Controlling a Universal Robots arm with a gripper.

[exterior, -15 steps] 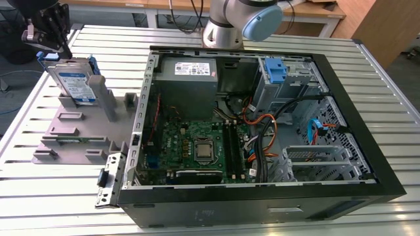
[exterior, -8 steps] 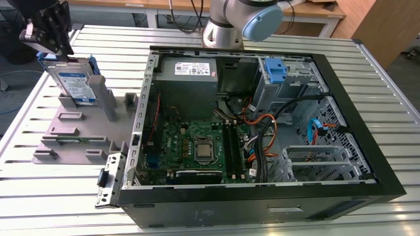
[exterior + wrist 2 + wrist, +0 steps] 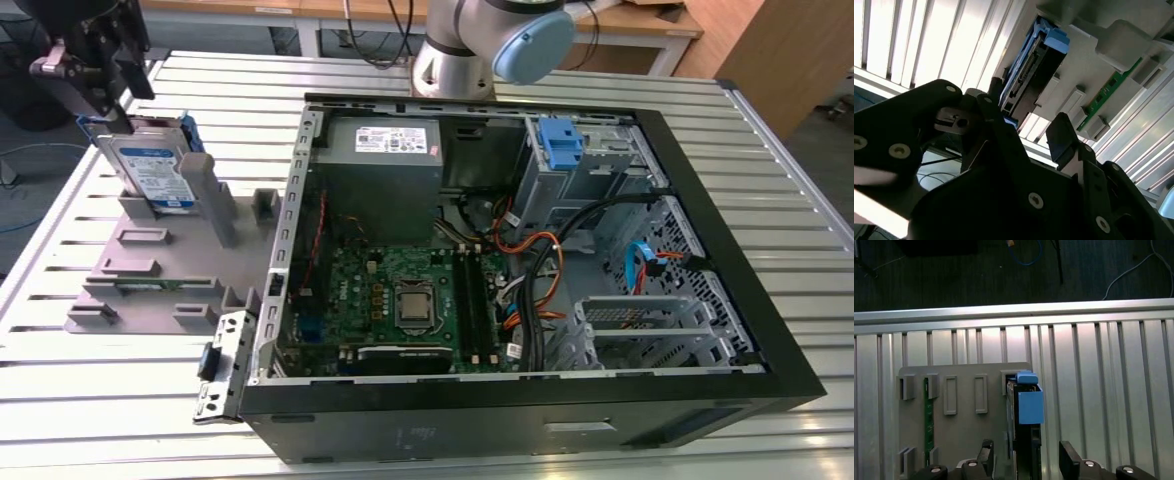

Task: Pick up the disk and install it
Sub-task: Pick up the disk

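The disk (image 3: 156,168) stands on edge in a slot of the grey holder (image 3: 160,262) at the exterior view's left, its white-and-blue label facing outward and a blue carrier around it. My gripper (image 3: 118,105) hangs just above its top edge, open and holding nothing. In the first wrist view the disk (image 3: 1024,405) is seen edge-on with the two black fingers (image 3: 986,451) standing on either side of its line. The second wrist view shows the disk (image 3: 1030,65) beyond the spread fingertips (image 3: 1060,134).
The open computer case (image 3: 534,395) lies to the exterior view's right of the holder, with motherboard (image 3: 400,300), cables, a grey power supply (image 3: 380,150), a blue bracket (image 3: 561,140) and a metal drive cage (image 3: 641,322). A green memory stick (image 3: 929,415) sits in the holder. The slatted table edge (image 3: 1004,312) is near.
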